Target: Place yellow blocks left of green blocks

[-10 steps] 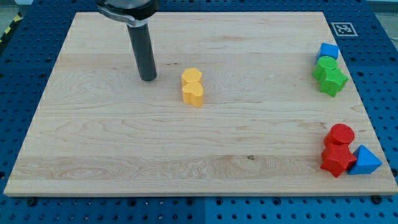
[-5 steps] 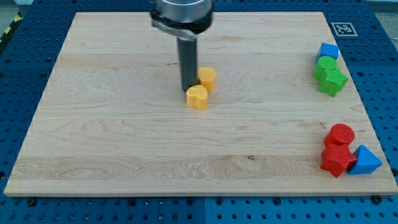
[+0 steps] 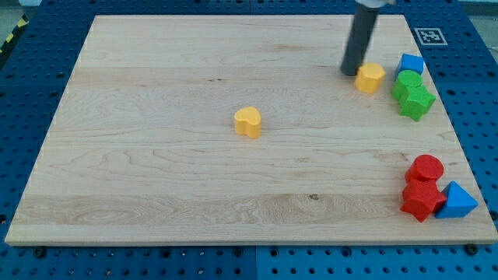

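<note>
My tip rests on the board at the view's upper right, touching the left side of a yellow hexagonal block. That block sits just left of the green blocks: a green cylinder and a green star-shaped block below it. A second yellow block, heart-shaped, lies alone near the board's middle, far to the left of my tip.
A blue cube touches the green cylinder from above. At the lower right stand a red cylinder, a red block and a blue triangular block. The wooden board ends close to these blocks.
My tip has swept from the board's middle to the upper right, pushing the yellow hexagonal block up to the green blocks. The yellow heart-shaped block shifted slightly to the right.
</note>
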`<action>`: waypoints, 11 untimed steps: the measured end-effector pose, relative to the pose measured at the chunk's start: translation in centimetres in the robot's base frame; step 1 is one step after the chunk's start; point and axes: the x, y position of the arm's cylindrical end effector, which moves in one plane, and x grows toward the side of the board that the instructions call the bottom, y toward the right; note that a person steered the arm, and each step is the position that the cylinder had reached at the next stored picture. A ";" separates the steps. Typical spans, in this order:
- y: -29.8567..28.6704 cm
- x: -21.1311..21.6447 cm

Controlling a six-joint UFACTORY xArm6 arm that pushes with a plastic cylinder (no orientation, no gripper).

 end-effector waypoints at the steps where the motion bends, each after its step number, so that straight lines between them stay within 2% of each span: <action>1: 1.2 -1.3; 2: -2.4 -1.7; 4: -19.9 0.6; 5: -25.3 5.0; 6: -24.9 11.1; 7: -20.9 12.9; 9: -7.9 7.7; 11: -11.0 7.7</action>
